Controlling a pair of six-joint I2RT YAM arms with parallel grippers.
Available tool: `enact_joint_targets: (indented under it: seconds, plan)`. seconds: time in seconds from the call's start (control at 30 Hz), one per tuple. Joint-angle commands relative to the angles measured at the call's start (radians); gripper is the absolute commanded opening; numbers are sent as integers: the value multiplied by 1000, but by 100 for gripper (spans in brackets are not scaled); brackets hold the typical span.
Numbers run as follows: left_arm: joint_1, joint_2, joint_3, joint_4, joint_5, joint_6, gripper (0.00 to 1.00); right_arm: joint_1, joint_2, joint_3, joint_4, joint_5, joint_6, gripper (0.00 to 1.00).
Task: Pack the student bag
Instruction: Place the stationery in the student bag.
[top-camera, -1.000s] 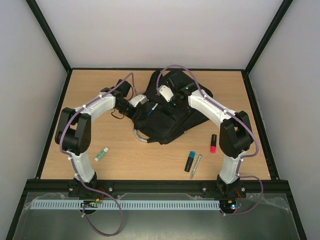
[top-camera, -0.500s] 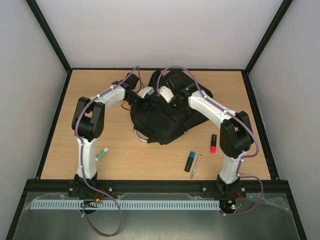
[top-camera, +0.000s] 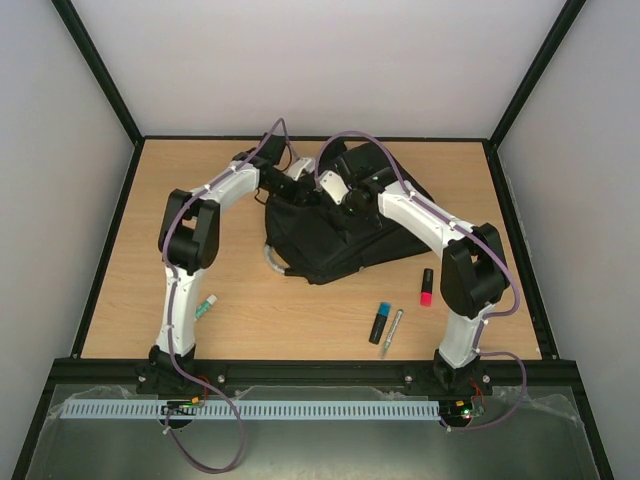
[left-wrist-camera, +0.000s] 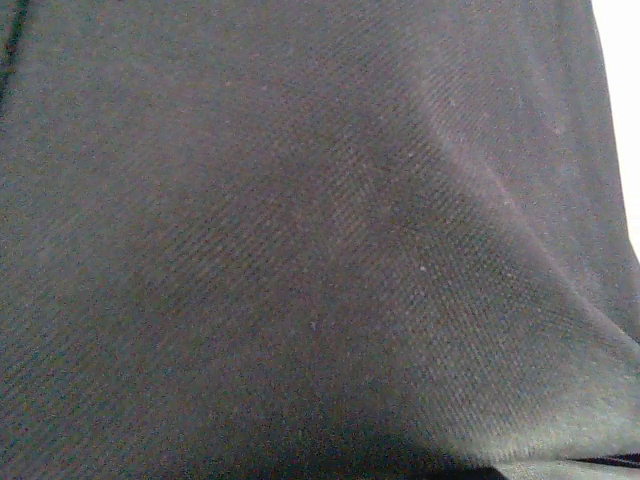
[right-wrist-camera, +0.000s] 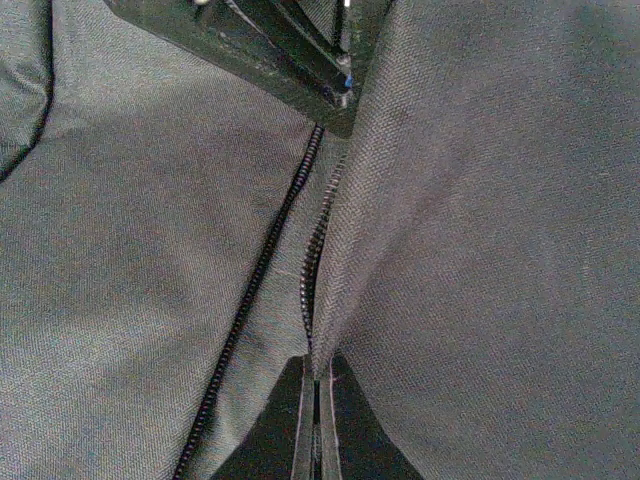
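Note:
The student bag (top-camera: 325, 240), a large black backpack, lies at the table's middle back with its grey-white loop handle (top-camera: 272, 263) toward the near left. My right gripper (top-camera: 345, 204) sits on top of the bag. In the right wrist view it (right-wrist-camera: 316, 405) is shut on a fold of the bag's fabric (right-wrist-camera: 470, 250) beside an open zip line (right-wrist-camera: 255, 290). My left gripper (top-camera: 303, 191) is at the bag's back-left top, pressed into it. Only black cloth (left-wrist-camera: 300, 250) fills the left wrist view, so its fingers are hidden. A hard black part with a blue speck (right-wrist-camera: 345, 82) shows above the zip.
On the wood near the front lie a green-and-white stick (top-camera: 204, 308) on the left, and a blue marker (top-camera: 380, 322), a silver pen (top-camera: 392, 332) and a pink marker (top-camera: 426, 287) on the right. Black frame rails edge the table.
My left arm has swung from the bag's left side toward the back and right, ending at the bag's top beside the right gripper. The bag shifted a little. The right arm stayed put.

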Motion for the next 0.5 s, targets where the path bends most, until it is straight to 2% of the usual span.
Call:
enact_joint_targets:
  seconds: [0.0, 0.23, 0.47]
  plan:
    - [29, -80, -50, 36, 48, 23, 25, 16, -35, -10, -69, -44, -14, 1]
    - [75, -271, -194, -66, 61, 129, 38, 16, -19, -19, -48, -24, 1, 1]
    - [118, -453, -366, -122, -175, 143, 47, 15, 1, -33, -43, -59, 13, 1]
